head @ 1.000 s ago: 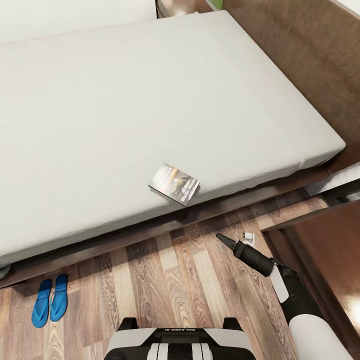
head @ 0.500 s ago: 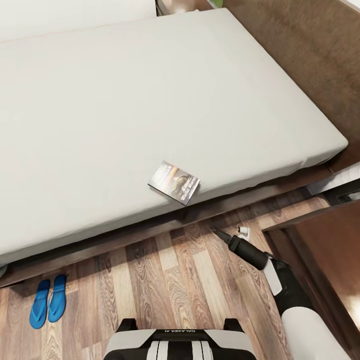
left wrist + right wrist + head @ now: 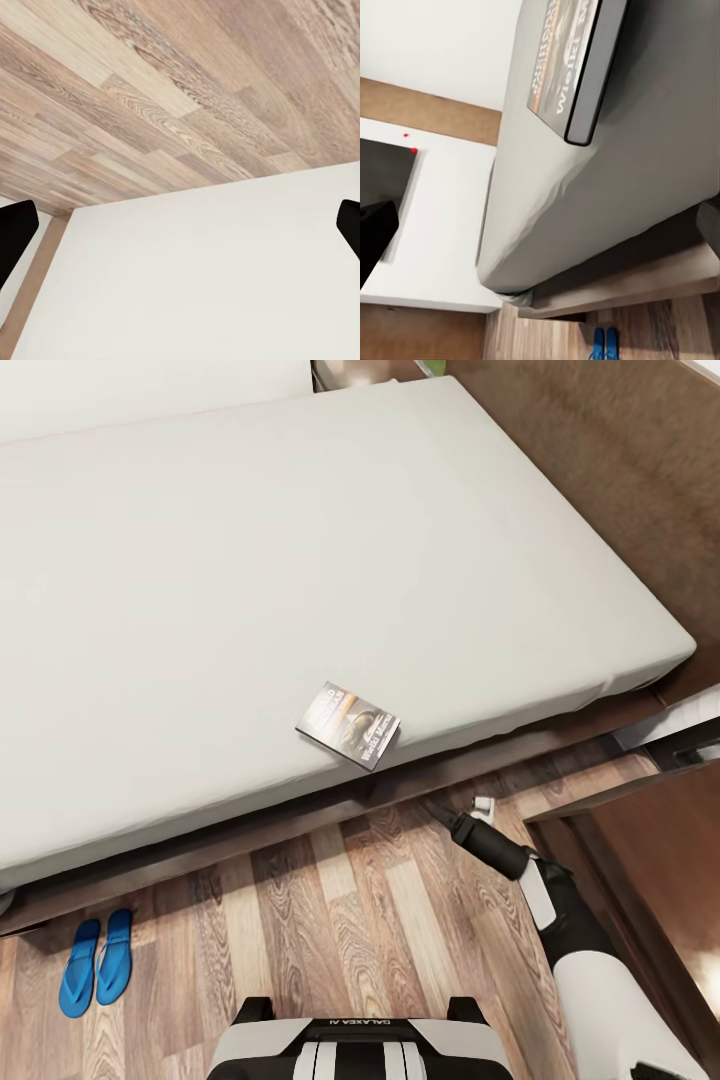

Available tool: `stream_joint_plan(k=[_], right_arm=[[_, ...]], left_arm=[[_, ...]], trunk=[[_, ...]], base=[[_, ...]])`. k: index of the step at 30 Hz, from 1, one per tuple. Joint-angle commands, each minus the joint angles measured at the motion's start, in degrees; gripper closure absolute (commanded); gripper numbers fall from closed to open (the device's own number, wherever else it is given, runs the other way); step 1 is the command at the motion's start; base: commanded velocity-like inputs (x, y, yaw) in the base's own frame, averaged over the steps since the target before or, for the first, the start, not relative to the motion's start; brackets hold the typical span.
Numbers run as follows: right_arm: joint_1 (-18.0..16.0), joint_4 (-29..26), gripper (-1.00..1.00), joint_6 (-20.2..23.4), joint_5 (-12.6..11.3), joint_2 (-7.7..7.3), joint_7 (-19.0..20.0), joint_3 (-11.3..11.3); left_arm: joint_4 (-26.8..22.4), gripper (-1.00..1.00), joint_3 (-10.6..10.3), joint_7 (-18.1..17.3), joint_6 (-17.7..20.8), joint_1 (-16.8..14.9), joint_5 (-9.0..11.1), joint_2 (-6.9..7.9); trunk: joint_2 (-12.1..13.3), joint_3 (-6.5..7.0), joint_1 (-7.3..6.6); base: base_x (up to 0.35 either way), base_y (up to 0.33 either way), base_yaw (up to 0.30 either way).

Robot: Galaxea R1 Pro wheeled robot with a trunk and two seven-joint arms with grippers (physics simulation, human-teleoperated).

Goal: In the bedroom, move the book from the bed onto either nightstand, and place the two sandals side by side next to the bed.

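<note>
The right gripper is held over the wood-plank floor at about the height of the mattress top, just beside the dark-brown frame of the bed, with its fingers aimed at the frame below the book. In the right wrist view two dark fingertips are seen at opposite edges of the picture, so the jaws are spread wide with nothing between them. The book lies flat on the pale-grey mattress close to its near edge, apart from the gripper; in the same wrist view its spine and white lettering are seen from above and to the side, where the mattress edge sags slightly under it.

The left gripper is shown in the left wrist view by two dark fingertips well apart at either side, also spread, over floor planks and a plain white surface (what that surface is cannot be told).

The two sandals lie side by side on the floor, touching or nearly so, near the bed frame and well apart from the book; they are glimpsed too in the right wrist view. The robot's white trunk is seen at the lower edge of the head view.
</note>
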Motion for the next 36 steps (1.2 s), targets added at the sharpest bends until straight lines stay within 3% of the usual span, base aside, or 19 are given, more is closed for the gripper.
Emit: stream_joint_plan(k=[1, 16, 27, 36], right_arm=[[-0.1, 0.0, -1.00, 0.5, -0.2, 0.02, 0.1, -0.1], [-0.6, 0.3, -1.00, 0.4, -0.2, 0.10, -0.2, -0.1], [-2.1, 2.2, -1.00, 0.4, -0.1, 1.66, -0.5, -0.1], [-2.4, 2.5, -1.00, 0.3, -0.1, 1.97, -0.6, -0.1]], left_arm=[[-0.1, -1.00, -0.5, 0.2, 0.3, 0.0, 0.5, 0.02], [-0.1, -1.00, -0.5, 0.1, 0.3, 0.0, 0.5, 0.02], [-0.1, -1.00, -0.5, 0.1, 0.3, 0.0, 0.5, 0.02], [-0.1, -1.00, -0.5, 0.1, 0.3, 0.0, 0.5, 0.02]], trunk=[[0.0, -0.02, 0.00], [0.0, -0.02, 0.00], [0.0, -0.02, 0.00], [0.0, -0.02, 0.00]], base=[[0.000, 0.000, 0.000], [0.000, 0.000, 0.000], [0.000, 0.046, 0.000], [0.000, 0.045, 0.000]])
